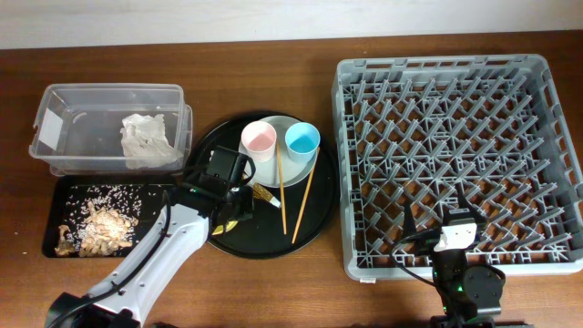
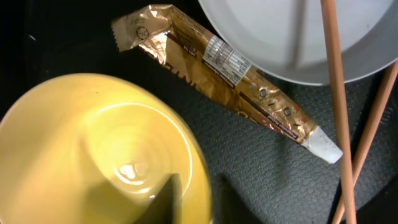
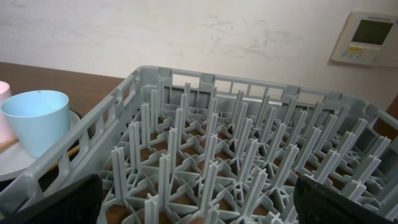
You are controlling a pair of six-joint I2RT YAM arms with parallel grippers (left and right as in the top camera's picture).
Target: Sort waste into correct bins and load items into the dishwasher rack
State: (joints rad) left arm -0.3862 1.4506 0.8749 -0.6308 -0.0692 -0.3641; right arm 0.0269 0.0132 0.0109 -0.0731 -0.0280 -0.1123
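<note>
The yellow bowl (image 2: 81, 143) sits on the big round black tray (image 1: 264, 239). My left gripper (image 2: 193, 186) is shut on its rim, one finger inside and one outside; from overhead the gripper (image 1: 232, 205) hides most of the bowl. The gold foil wrapper (image 2: 230, 68) lies beside it, against the pale plate (image 2: 292, 37). The pink cup (image 1: 258, 139) and light-blue cup (image 1: 301, 139) stand on the plate (image 1: 296, 167). The chopsticks (image 1: 282, 196) lean off it. The napkin (image 1: 146, 141) lies in the clear box (image 1: 55, 100). Food scraps (image 1: 100, 226) lie in the flat black tray (image 1: 64, 196). My right gripper (image 1: 437, 219) is open over the grey rack (image 1: 446, 64).
The rack's upright pegs (image 3: 205, 143) fill the right wrist view, with the blue cup (image 3: 37, 118) beyond its left wall. The clear box and flat tray sit one behind the other at the far left. Brown table shows round everything.
</note>
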